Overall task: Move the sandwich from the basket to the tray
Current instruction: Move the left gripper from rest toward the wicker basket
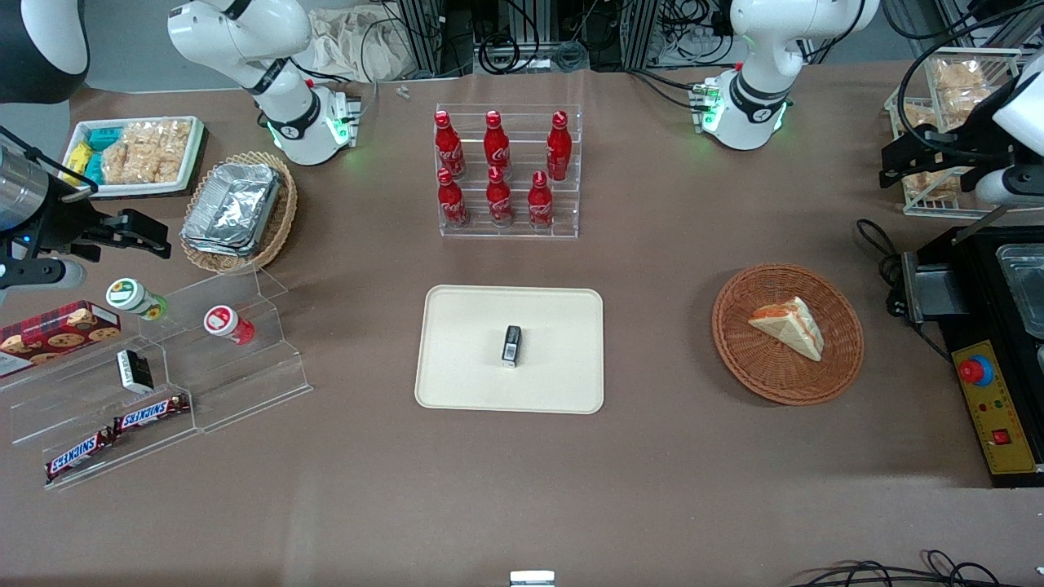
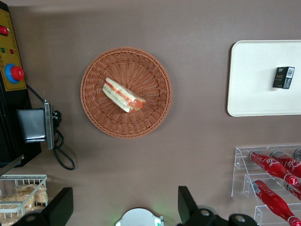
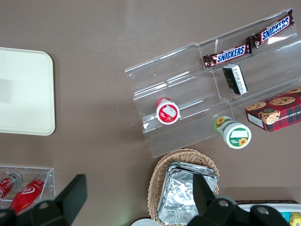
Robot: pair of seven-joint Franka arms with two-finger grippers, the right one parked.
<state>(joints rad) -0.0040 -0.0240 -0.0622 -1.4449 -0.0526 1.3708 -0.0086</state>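
1. Sandwich (image 1: 787, 326): triangular wedge, white bread, orange-red and pale filling stripe along one edge. Lying flat in the basket, near its centre. Mid-height in the front view, toward the working arm's end of the table.
2. Basket (image 1: 734, 342): round, shallow, reddish-brown wicker. Standing on the brown table (image 1: 652, 473), beside the tray and apart from it, with bare tabletop between.
3. Tray (image 1: 465, 359): flat, cream, rectangular with rounded corners and a low rim. At the centre of the front view.
4. Small black object (image 1: 511, 345): resting on the tray, near its middle.
5. Gripper (image 2: 123, 197): fingers (image 2: 63, 205) spread wide, gripping nothing. Held high above the table, upper part of the front view, at the working arm's end. Well apart from the sandwich, and farther from the front camera than the basket.
6. Clear tiered rack (image 1: 507, 175): six red bottles standing upright in two rows. Upper centre of the front view, farther from the front camera than the tray.
7. Yellow control panel (image 1: 991, 408): red button on it. Just beside the basket, at the edge of the table at the working arm's end.
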